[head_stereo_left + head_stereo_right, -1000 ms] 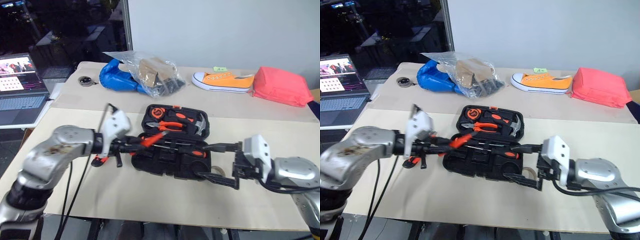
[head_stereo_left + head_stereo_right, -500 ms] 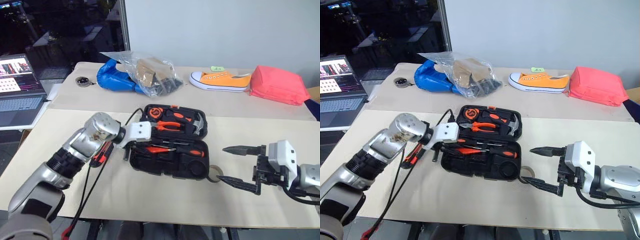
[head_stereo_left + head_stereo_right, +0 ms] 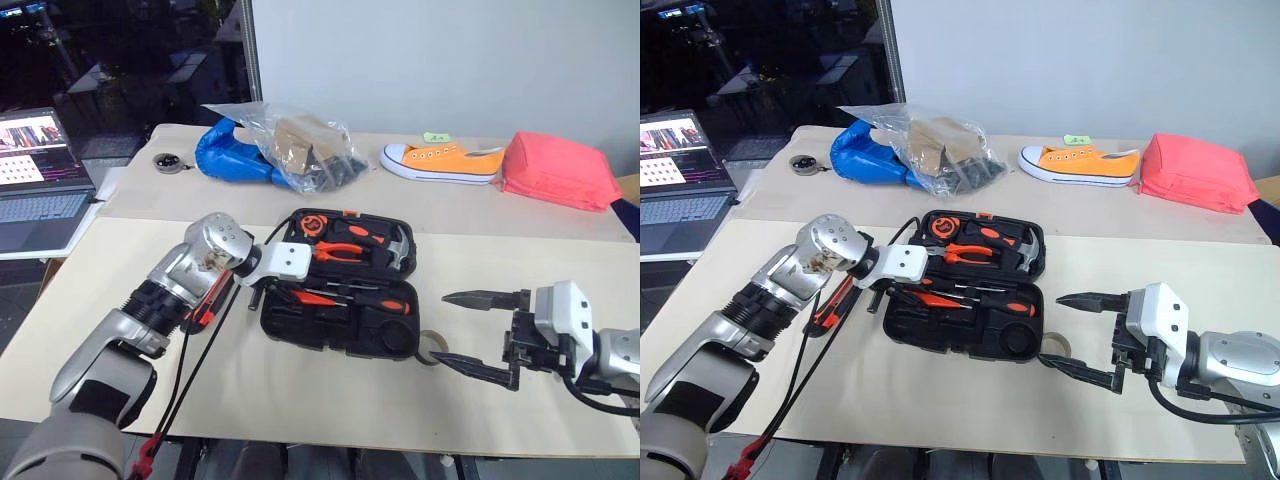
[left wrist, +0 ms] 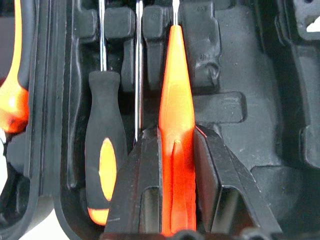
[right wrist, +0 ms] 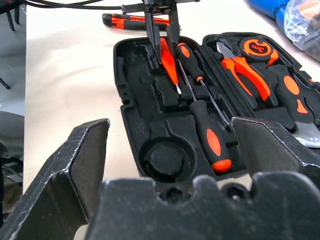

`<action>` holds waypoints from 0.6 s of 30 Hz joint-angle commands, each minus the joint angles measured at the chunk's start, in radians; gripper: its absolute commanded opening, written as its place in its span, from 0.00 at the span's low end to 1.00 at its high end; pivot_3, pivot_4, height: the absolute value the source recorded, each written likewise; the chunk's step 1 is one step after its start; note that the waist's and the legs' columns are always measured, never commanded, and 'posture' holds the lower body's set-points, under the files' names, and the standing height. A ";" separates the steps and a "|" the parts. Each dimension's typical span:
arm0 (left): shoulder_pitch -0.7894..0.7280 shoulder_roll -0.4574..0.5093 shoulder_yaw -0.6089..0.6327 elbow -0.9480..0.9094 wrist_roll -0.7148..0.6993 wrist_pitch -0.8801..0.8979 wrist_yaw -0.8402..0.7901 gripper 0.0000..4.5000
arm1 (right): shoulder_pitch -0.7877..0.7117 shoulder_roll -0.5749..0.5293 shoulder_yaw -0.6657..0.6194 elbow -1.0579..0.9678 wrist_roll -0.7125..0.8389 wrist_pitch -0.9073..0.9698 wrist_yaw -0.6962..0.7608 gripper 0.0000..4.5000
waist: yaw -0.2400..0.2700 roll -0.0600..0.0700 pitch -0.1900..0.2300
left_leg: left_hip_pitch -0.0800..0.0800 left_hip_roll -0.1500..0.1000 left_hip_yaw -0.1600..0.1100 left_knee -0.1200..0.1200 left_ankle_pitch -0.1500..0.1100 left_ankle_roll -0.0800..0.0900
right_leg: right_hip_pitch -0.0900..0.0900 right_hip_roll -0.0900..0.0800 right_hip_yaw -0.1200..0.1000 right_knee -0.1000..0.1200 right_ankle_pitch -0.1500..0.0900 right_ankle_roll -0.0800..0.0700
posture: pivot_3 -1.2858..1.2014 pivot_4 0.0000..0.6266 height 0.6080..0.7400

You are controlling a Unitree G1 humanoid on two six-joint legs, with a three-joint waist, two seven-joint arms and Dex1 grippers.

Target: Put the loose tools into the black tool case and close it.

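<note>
The black tool case (image 3: 331, 339) lies open in the middle of the table. Its lid half holds pliers, a hammer and a tape measure. My left gripper (image 4: 175, 133) is shut on a slim orange tool (image 4: 176, 100), which rests low over a moulded slot in the case's near half, beside a black-and-orange screwdriver (image 4: 102, 150). A second screwdriver (image 5: 210, 135) lies in the same half. An orange-and-black utility knife (image 3: 205, 300) lies loose on the table left of the case. My right gripper (image 3: 440, 328) is open and holds nothing, to the right of the case's front corner.
A tape roll (image 3: 432, 346) lies against the case's right front corner. At the back are a blue boxing glove with a clear plastic bag (image 3: 290, 145), an orange sneaker (image 3: 445, 160) and a pink-red pouch (image 3: 560, 170). A laptop (image 3: 40, 180) sits far left.
My left gripper carried the slim orange tool from the case's left edge in over the near half, turning and sinking towards the slots. The right gripper stays open.
</note>
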 commanded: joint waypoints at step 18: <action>0.004 -0.020 0.013 0.034 0.077 0.005 0.000 0.21 | 0.010 -0.002 -0.008 -0.039 0.008 -0.013 -0.017 1.00 | -0.003 0.002 -0.001 | 0.003 0.000 0.000 0.003 0.000 0.000 | 0.000 0.001 0.001 0.007 -0.001 0.002 | 0.52 0.24 1.00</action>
